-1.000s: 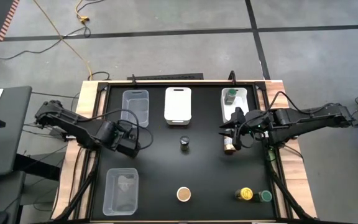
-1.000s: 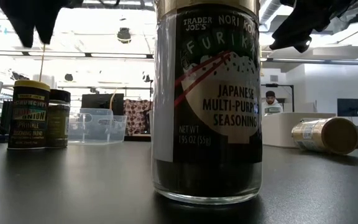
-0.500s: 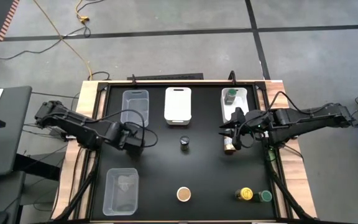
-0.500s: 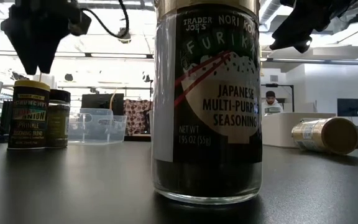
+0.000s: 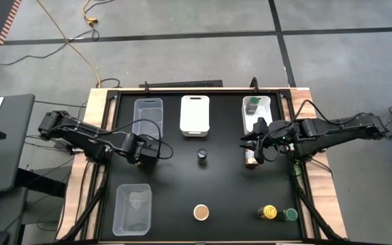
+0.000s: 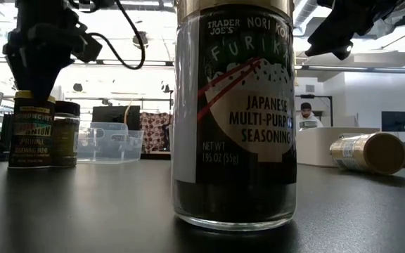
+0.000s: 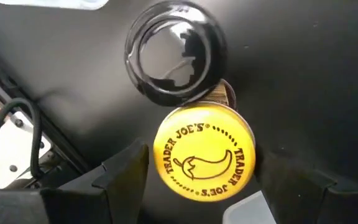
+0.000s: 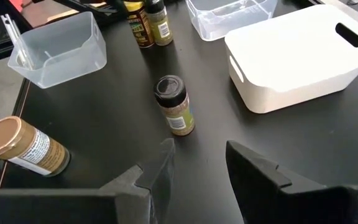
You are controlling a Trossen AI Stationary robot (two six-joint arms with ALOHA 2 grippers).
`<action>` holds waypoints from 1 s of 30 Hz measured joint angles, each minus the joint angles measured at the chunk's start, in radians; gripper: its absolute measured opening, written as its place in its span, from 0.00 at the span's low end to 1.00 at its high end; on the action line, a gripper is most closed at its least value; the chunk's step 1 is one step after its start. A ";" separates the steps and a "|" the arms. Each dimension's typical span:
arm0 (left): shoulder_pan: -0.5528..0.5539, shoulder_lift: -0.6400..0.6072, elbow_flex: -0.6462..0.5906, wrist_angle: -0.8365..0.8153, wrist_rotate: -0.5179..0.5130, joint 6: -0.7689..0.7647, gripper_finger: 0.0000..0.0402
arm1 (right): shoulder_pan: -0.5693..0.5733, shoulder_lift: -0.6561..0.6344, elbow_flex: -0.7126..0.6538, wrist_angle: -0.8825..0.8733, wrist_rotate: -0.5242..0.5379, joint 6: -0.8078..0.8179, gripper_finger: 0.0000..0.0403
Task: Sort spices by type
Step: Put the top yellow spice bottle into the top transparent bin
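Observation:
Two spice jars stand side by side on the black table at the left: a yellow-topped one and a dark-topped one. My left gripper points straight down over the yellow-topped jar, open, with one finger on each side of its lid; whether they touch it I cannot tell. In the high view the left gripper hides both jars. My right gripper hangs open and holds nothing, above a tan-topped jar that lies on its side.
A dark-topped jar stands mid-table and a large tan-topped jar near the front edge. Yellow-topped and green-topped jars stand at the front right. Clear bins, a white bin, and a bin holding a green-topped jar.
My left gripper has come down onto the level of the yellow-topped jar's lid, shifting a little toward the table's right and rolling slightly. Its fingers keep the same gap. The jars have not moved.

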 joint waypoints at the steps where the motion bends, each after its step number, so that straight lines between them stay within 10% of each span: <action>1: 0.000 0.000 -0.007 0.007 0.005 0.009 0.67 | 0.000 0.000 0.000 0.000 0.000 0.000 0.43; 30: 0.005 0.000 -0.015 0.051 0.038 0.006 0.56 | 0.000 0.000 0.000 0.000 0.000 0.036 0.43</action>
